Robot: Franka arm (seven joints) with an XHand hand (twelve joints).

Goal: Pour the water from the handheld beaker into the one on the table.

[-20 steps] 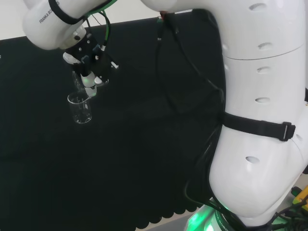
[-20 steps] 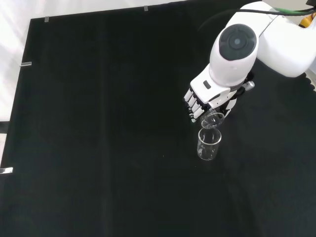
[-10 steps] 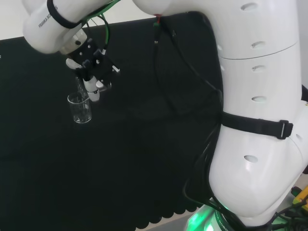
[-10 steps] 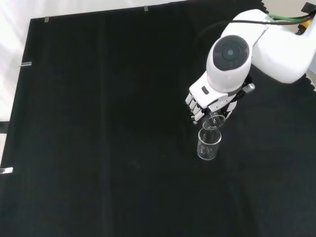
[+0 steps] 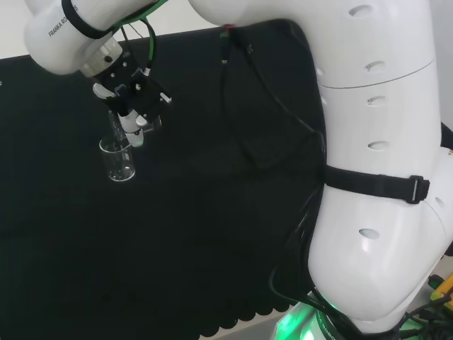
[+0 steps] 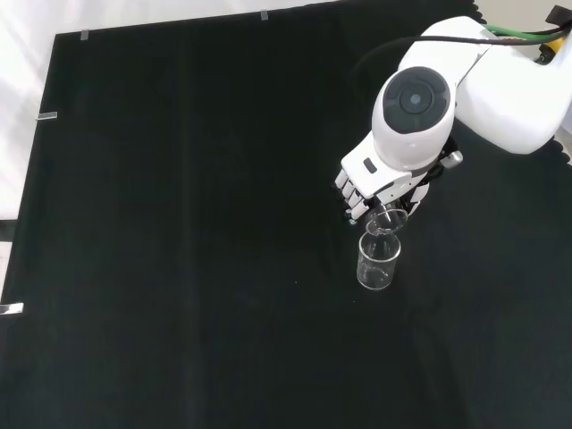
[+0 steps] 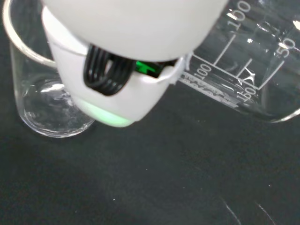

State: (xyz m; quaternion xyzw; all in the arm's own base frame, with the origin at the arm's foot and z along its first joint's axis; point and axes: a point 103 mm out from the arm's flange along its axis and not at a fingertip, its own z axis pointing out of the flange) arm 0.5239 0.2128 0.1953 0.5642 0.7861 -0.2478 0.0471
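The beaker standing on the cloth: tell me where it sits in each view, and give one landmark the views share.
Head view: the standing beaker is at upper left, just below the hand.
Front view: right of centre, just below the hand.
Wrist view: beside a blurred white finger, upright on the black cloth.
Shared landmark: the tilted held beaker, right above its rim.

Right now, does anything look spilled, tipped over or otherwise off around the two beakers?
Nothing stands out. The robot hand holds the tilted beaker over the upright beaker on the cloth, which fits a pour. No puddle or wet patch is visible on the black cloth around them.
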